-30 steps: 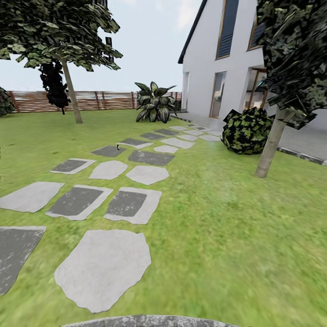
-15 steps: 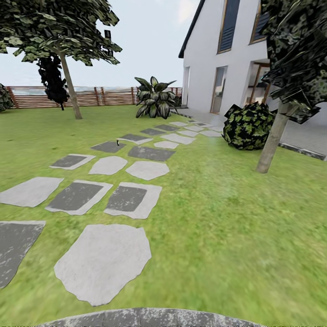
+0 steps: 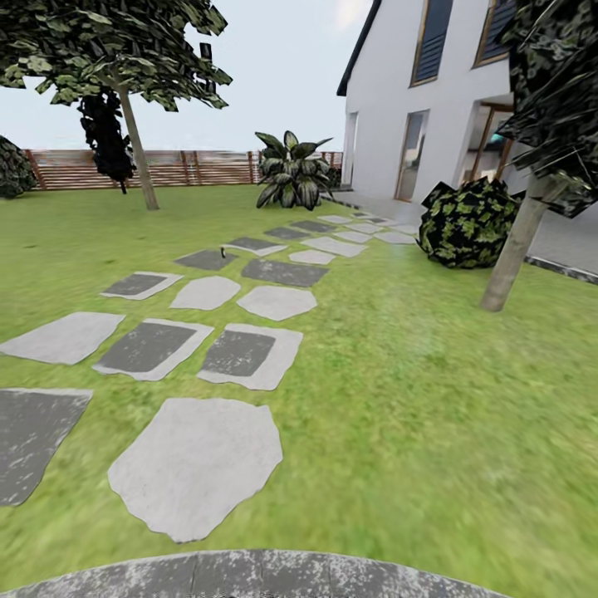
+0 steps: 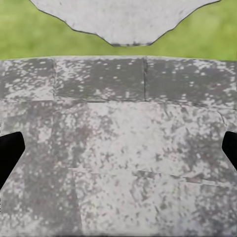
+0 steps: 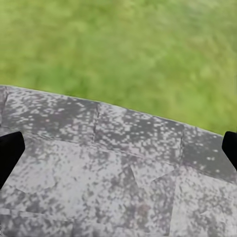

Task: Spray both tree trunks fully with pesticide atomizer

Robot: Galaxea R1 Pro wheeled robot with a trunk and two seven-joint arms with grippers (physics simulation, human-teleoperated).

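A garden lawn [image 3: 432, 399] crossed by grey stepping stones [image 3: 199, 469], with a wooden fence [image 3: 183, 168] far off and a white house [image 3: 432, 108] at far right. The tiny black atomizer [image 3: 223, 251] stands far up the path on a dark stone, left of centre. One tree [image 3: 137, 149] rises far left, the other tree [image 3: 519, 249] nearer on the right beside a round bush [image 3: 469, 223]. The left pincer [image 4: 118, 153] and right pincer [image 5: 118, 153] each hang spread wide over mottled grey paving, dark fingertips [image 4: 10, 150] at the frame edges, gripping nothing.
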